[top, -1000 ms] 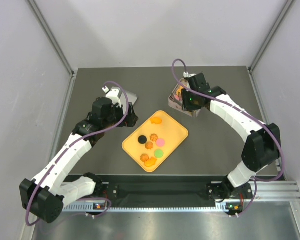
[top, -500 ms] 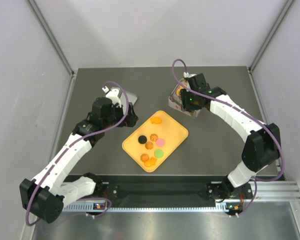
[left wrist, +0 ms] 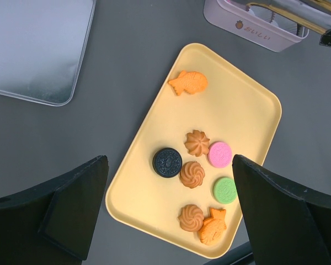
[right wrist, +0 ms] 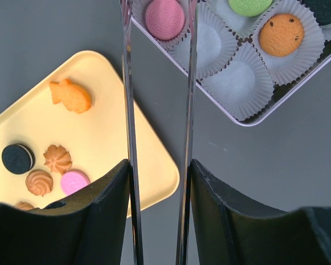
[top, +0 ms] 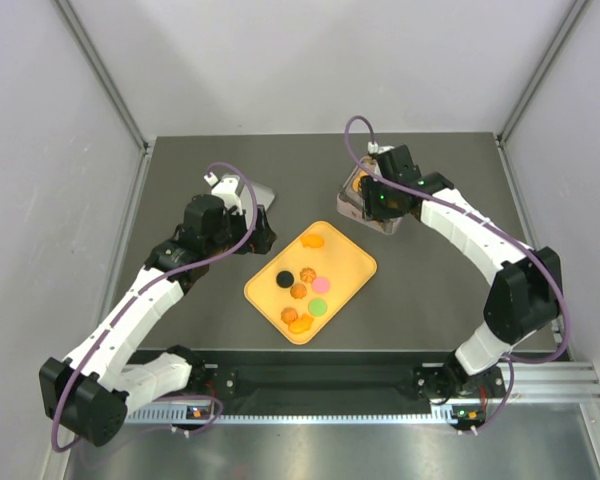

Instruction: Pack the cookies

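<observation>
Several cookies (top: 302,280) lie on the orange tray (top: 355,262): orange swirls, two orange fish, one black (left wrist: 167,162), one pink (left wrist: 220,154), one green (left wrist: 225,190). My left gripper (left wrist: 169,165) is open and empty above the tray's left part. My right gripper (right wrist: 159,165) is holding metal tongs (right wrist: 130,138). The tongs' tips flank a pink cookie (right wrist: 164,16) lying in a paper cup of the pink tin (right wrist: 248,118). The tin also holds a green cookie (right wrist: 249,4), an orange chip cookie (right wrist: 281,34) and a dark one at the frame's edge.
The tin's silver lid (left wrist: 38,49) (top: 263,192) lies flat to the left of the tray, under my left wrist. The tin (top: 352,205) stands behind the tray's right end, partly hidden by my right gripper (top: 370,195). Grey walls close in the table on three sides.
My right gripper has opened slightly over the tin with the tongs. The left arm and the cookies on the tray have not moved.
</observation>
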